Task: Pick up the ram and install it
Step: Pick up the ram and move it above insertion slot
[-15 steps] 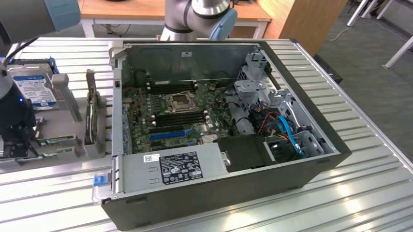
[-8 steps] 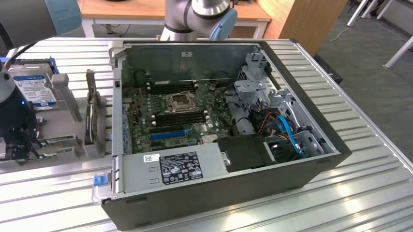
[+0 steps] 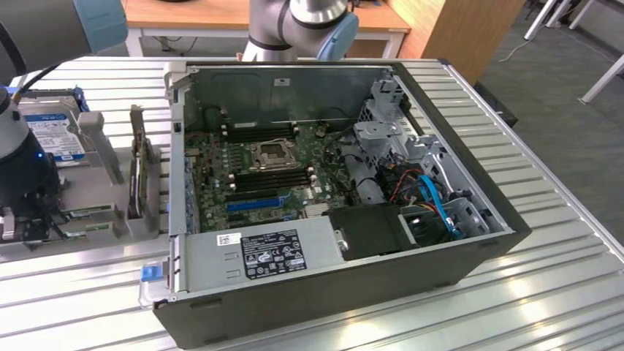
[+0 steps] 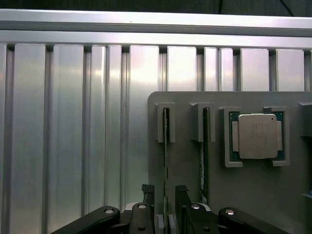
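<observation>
The ram [image 4: 166, 146] is a thin green stick standing on edge in a slot of the grey holder [image 4: 185, 219]. A second stick like it [image 4: 205, 146] stands in the slot beside it. My gripper [image 4: 165, 195] is open and low over the holder. One black finger [image 4: 147, 194] stands on each side of the first stick's near end, with a gap on both sides. In the exterior view the gripper [image 3: 25, 223] is down at the holder [image 3: 107, 227] on that view's far left, away from the open computer case [image 3: 468, 256] and its motherboard [image 3: 256, 175].
A square silver processor chip [image 4: 257, 136] lies in the holder beside the sticks. A hard drive [image 3: 51, 135] and an upright green card [image 3: 146, 175] stand on the holder between the arm and the case. The slatted metal table [image 4: 63, 136] extends past the holder to its edge.
</observation>
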`<state>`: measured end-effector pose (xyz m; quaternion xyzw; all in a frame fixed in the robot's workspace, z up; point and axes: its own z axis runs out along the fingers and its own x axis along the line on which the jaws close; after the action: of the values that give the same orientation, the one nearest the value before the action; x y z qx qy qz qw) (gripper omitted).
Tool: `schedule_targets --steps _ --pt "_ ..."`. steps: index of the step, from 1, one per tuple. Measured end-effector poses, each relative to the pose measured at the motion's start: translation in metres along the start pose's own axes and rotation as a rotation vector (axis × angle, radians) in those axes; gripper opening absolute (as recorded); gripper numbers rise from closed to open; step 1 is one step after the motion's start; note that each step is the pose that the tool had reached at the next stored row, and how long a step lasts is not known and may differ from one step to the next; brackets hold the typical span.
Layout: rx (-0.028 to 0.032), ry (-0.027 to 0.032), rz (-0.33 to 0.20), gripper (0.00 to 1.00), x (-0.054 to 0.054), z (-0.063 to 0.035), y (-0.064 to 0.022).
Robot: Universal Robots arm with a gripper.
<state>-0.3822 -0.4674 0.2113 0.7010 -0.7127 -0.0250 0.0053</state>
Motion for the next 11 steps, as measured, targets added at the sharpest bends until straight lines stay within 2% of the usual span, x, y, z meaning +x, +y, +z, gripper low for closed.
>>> schedule_targets --steps 11 --pt "0.0000 -0.0025 0.000 0.31 -0.0002 0.0000 -0.0097"
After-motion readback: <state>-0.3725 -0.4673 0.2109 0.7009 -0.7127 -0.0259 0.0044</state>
